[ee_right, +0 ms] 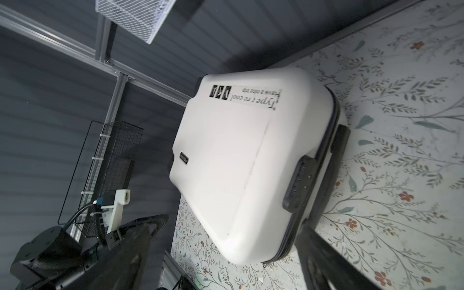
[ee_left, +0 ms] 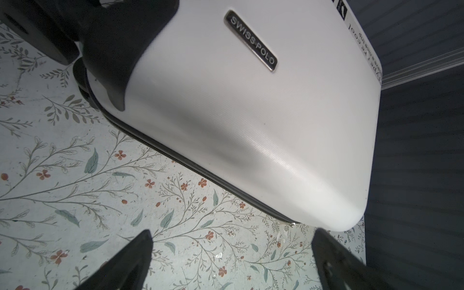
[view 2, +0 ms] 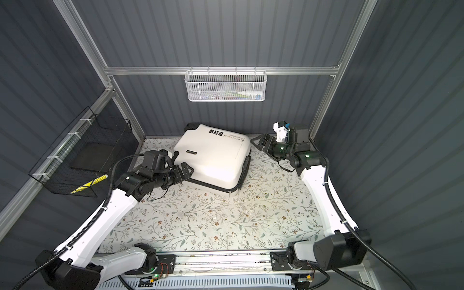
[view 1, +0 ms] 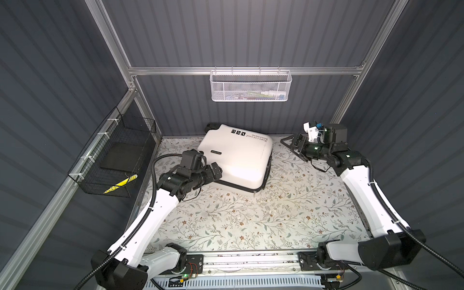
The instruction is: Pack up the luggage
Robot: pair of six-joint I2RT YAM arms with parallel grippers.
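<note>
Room lies open around your right pincer [view 1: 291, 148], spread wide, apart from the one suitcase [view 1: 238, 155]; your left pincer [view 1: 215, 171], also wide, sits just beside its edge.

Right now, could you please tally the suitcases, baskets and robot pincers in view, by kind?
Suitcases: 1, the luggage
Baskets: 2, the white mesh basket and the black wire basket
Pincers: 2, the left pincer and the right pincer
Total: 5
</note>
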